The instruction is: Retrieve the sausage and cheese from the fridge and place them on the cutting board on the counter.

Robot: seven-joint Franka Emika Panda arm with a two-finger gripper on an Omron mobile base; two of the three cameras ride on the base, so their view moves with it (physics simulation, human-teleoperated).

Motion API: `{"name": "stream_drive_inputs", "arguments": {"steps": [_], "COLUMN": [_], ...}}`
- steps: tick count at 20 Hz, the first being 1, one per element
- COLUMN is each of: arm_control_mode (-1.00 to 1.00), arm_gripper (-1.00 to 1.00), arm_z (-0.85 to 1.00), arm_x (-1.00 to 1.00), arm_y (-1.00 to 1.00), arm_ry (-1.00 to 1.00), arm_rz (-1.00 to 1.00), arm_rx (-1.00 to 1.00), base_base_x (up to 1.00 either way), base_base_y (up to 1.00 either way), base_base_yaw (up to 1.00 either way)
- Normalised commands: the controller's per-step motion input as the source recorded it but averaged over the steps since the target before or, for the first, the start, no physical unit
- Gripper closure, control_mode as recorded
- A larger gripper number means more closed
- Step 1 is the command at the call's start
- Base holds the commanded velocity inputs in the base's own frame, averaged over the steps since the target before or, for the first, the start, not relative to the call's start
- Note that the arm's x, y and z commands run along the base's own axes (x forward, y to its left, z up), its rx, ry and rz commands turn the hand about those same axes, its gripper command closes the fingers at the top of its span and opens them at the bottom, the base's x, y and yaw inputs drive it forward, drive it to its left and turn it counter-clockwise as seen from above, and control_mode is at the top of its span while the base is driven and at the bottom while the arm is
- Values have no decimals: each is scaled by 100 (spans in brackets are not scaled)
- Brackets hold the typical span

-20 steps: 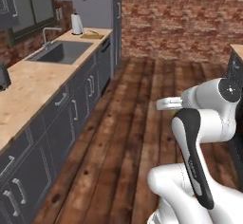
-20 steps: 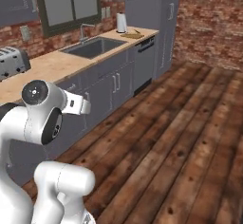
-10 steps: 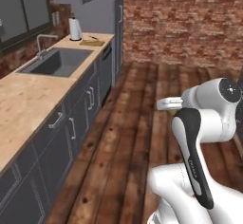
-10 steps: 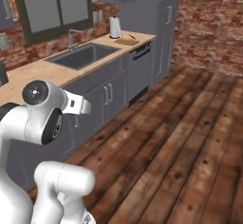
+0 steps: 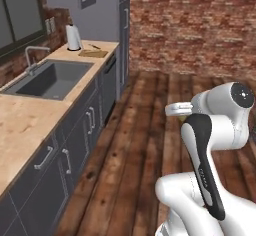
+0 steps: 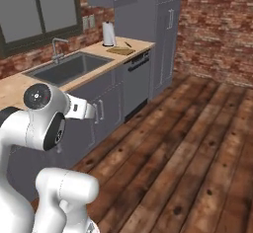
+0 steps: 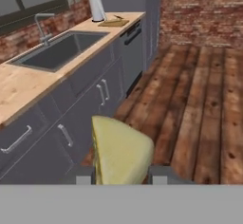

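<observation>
The cheese [image 7: 121,153], a pale yellow wedge, is sitting clamped between the jaws in the hand view, its pointed end rising upward, hanging above the grey cabinet fronts and wooden floor. The cutting board [image 5: 93,53], a thin tan rectangle, is lying flat at the far end of the surface [image 5: 20,125], just beside a white paper towel roll, past the dark grey inset sink. The surface is showing light butcher-block wood over grey cabinets.
</observation>
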Motion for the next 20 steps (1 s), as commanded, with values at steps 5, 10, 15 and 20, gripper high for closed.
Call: {"name": "stream_drive_inputs", "arguments": {"steps": [5,10,15,20], "arm_control_mode": [100,100,100,100], "arm_gripper": [100,100,100,100], "arm_z": [0,0,0,0], "arm_x": [0,0,0,0], "arm_y": [0,0,0,0], "arm_ry": [0,0,0,0], "arm_rz": [0,0,0,0], "arm_rx": [0,0,0,0], "base_base_x": [94,94,94,94], "base_base_y": [-2,-1,-1,-1], "base_base_yaw": [0,0,0,0]}}
